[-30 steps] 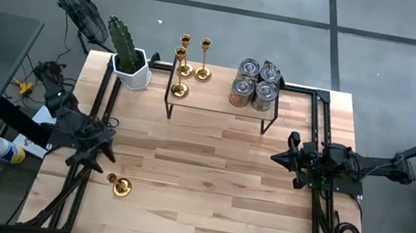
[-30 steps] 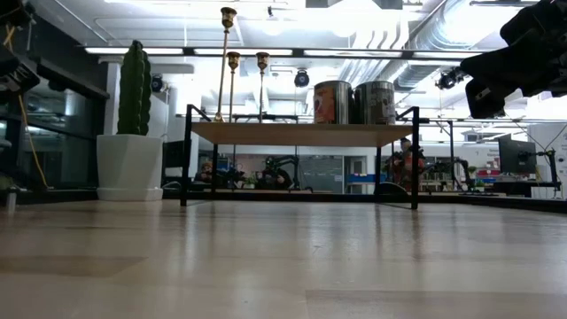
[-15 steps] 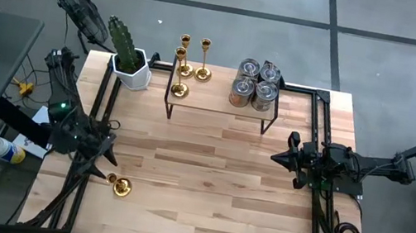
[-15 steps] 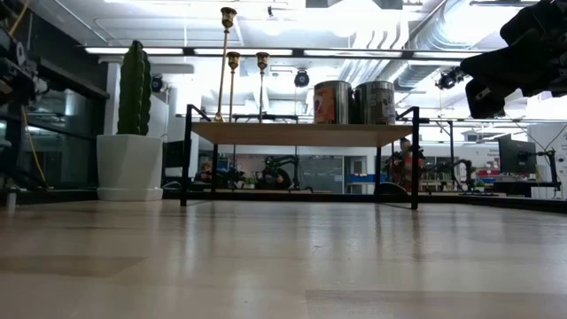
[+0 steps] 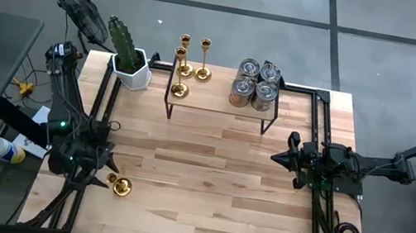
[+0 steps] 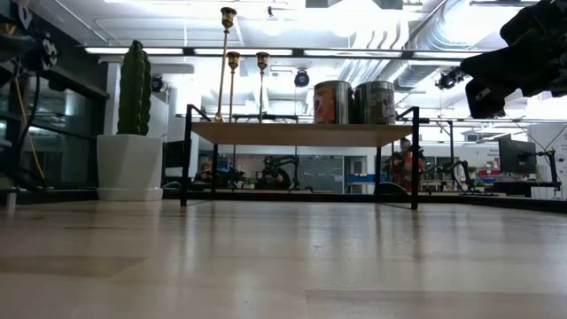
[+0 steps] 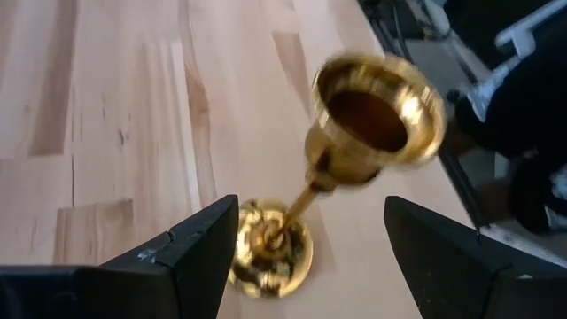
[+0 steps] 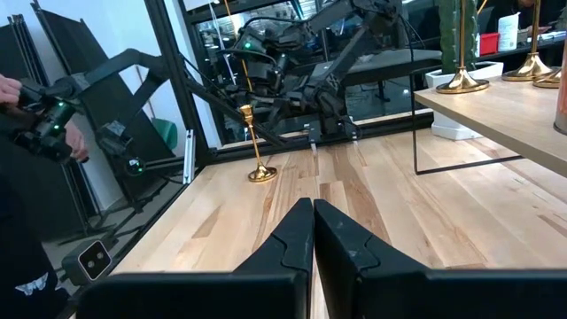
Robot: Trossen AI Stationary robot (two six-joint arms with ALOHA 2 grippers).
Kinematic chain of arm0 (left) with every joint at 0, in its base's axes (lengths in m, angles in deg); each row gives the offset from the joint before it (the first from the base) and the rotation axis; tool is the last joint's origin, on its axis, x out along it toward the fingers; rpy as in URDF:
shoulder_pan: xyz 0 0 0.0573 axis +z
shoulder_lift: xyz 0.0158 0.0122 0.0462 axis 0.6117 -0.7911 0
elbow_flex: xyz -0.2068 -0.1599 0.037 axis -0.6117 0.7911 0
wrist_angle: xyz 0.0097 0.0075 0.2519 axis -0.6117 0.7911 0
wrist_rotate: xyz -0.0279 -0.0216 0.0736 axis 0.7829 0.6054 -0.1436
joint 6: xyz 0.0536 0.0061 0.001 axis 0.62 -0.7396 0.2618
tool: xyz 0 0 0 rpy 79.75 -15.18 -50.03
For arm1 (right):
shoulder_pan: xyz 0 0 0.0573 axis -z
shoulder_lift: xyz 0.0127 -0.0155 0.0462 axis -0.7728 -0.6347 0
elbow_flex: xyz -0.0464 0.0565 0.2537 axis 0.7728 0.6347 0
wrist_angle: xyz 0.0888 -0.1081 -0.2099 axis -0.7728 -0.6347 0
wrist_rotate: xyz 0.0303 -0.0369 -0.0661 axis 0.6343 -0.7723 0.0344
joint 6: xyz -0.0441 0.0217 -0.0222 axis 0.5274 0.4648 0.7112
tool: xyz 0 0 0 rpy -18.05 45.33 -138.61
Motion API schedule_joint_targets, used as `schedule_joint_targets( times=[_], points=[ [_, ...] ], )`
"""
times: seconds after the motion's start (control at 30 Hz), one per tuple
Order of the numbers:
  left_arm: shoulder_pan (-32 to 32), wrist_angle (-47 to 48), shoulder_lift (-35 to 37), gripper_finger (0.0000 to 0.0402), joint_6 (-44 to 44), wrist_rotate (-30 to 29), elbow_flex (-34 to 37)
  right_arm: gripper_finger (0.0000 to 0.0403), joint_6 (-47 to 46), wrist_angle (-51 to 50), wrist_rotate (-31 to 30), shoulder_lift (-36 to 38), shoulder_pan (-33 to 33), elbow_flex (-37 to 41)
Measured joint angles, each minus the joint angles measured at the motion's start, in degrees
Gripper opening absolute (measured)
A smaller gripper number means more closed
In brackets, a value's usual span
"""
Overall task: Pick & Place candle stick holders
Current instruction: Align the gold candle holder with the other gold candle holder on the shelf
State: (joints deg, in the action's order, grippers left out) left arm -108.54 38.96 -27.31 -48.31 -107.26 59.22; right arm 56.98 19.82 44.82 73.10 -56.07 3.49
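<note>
On my left wrist view the left gripper (image 7: 301, 257) has its fingers (image 7: 190, 244) spread wide apart, one on each side of a gold candlestick (image 7: 354, 133) that stands upright on the wooden table (image 7: 115, 115); neither finger touches it, and its round base sits between the tips. From above, I see that same gripper (image 5: 103, 173) near the table's left edge, just beside the candlestick.

My right gripper (image 8: 312, 230) has its fingers pressed together on nothing and waits over the right side of the table (image 5: 204, 191).

At the far edge stands a small black-framed shelf (image 5: 219, 101). Three more gold candlesticks (image 5: 182, 66) stand at its left end and four silver cans (image 5: 255, 82) cluster at its right end. A white pot with a cactus (image 5: 129, 58) sits just left of the shelf. Nothing lies between my left gripper and the shelf but bare wood.

The low view shows the shelf's contents from the side but not the lone candlestick or the left gripper. The right wrist view looks across to that candlestick (image 8: 257, 142), with a person's hand (image 8: 40, 124) beyond the table.
</note>
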Motion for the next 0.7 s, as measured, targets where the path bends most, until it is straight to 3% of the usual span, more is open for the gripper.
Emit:
schedule_joint_targets(
  times=[0.57, 0.7],
  points=[
    [-0.48, -8.71, -11.13, 0.0277, -1.79, -6.24, 0.00, 0.0004, 0.00, -0.01, -0.02, 0.00, 0.02, 0.01],
    [-0.48, -8.93, -12.68, 0.0262, -3.17, -6.36, 0.00, 0.0004, 0.00, 0.01, -0.01, 0.00, 0.01, 0.01]
  ],
)
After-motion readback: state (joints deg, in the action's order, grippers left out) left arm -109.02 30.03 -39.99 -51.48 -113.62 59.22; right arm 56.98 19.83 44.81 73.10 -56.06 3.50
